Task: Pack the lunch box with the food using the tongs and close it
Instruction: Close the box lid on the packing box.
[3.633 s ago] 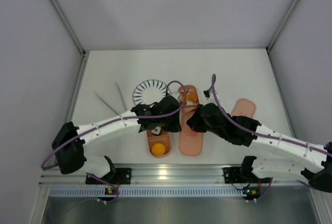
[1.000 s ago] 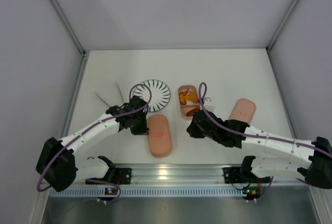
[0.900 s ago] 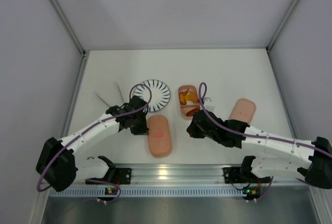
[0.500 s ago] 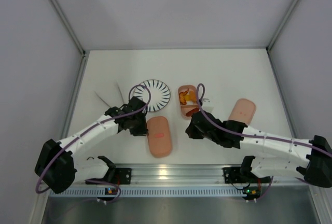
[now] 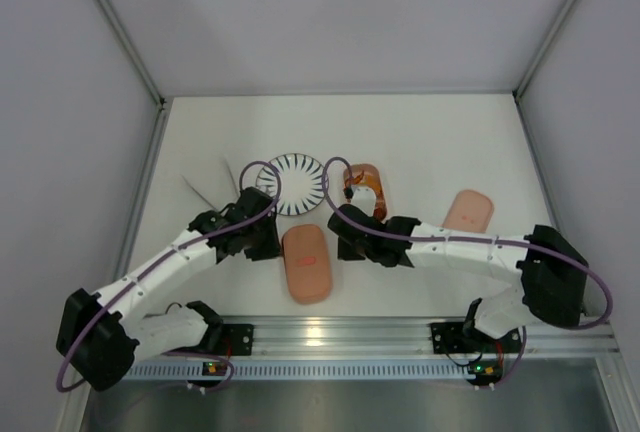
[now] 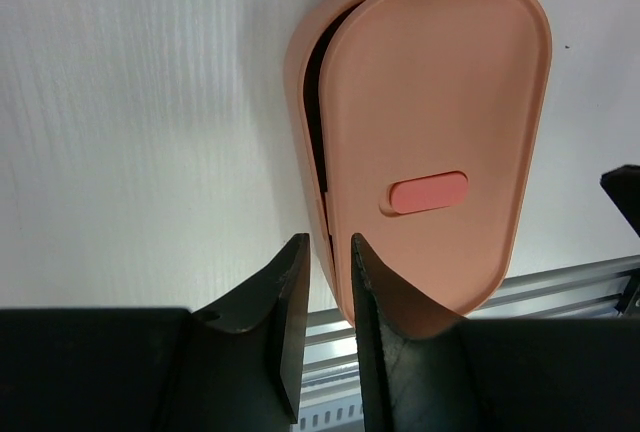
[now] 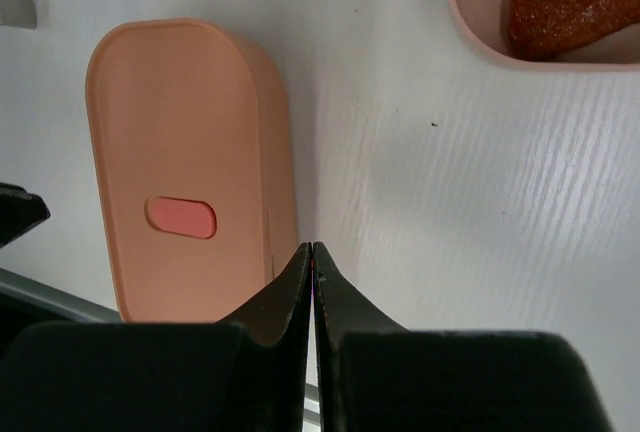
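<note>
The lunch box (image 5: 308, 264) lies near the front edge, its lid (image 6: 440, 112) with a red mark (image 6: 428, 192) sitting slightly askew on a tray. My left gripper (image 6: 326, 250) stands a little open at the lid's left rim, which shows in the narrow gap. My right gripper (image 7: 313, 246) is shut on nothing, its tips beside the box's right side (image 7: 275, 152). A second tray (image 5: 366, 184) holds orange and brown food (image 7: 575, 2), partly under my right arm. The tongs (image 5: 196, 190) lie at the far left, away from both grippers.
A round white plate (image 5: 292, 184) with black stripes sits behind the box. A second pink lid (image 5: 468, 210) lies to the right. The metal rail (image 5: 330, 332) runs just in front of the box. Grey walls close in the table on three sides.
The lid went onto the near tray after the earliest frame. Over the last second my left jaws parted slightly, and my right arm swung left to the box's right side.
</note>
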Available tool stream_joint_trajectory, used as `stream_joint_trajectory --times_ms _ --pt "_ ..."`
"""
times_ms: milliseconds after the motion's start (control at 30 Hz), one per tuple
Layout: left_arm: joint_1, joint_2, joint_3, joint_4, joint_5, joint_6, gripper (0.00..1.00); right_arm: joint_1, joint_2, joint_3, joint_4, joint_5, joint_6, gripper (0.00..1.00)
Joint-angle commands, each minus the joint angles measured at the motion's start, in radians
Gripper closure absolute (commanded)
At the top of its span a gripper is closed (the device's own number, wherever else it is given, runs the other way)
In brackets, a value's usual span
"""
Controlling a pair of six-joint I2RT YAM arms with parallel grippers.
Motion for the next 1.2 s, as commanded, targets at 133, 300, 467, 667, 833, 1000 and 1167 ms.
stream_joint_trajectory --times_ms 133,300,467,667,833,1000,1167 --pt "0.005 -0.053 -0.015 -0.016 -0.011 -0.012 0.71 0.014 0.113 0.132 0.011 0.086 -0.03 0.92" --pt "0.005 -0.075 -0.021 -0.026 -0.021 -0.008 0.7 0.013 0.162 0.16 0.014 0.086 -0.032 0.87" --pt "0.007 -0.087 -0.014 -0.039 -0.022 -0.005 0.69 0.01 0.204 0.201 0.008 0.088 -0.036 0.83" --pt "0.01 -0.093 0.005 -0.049 -0.019 0.001 0.69 0.008 0.251 0.247 -0.012 0.1 -0.036 0.83" --pt "0.011 -0.098 0.008 -0.045 -0.013 0.005 0.69 0.002 0.242 0.241 -0.024 0.117 -0.033 0.84" --pt "0.011 -0.104 0.011 -0.043 -0.011 0.007 0.69 0.002 0.242 0.238 -0.032 0.12 -0.03 0.84" --pt "0.013 -0.099 0.006 -0.037 -0.007 0.01 0.69 -0.003 0.234 0.223 -0.035 0.134 -0.015 0.84"
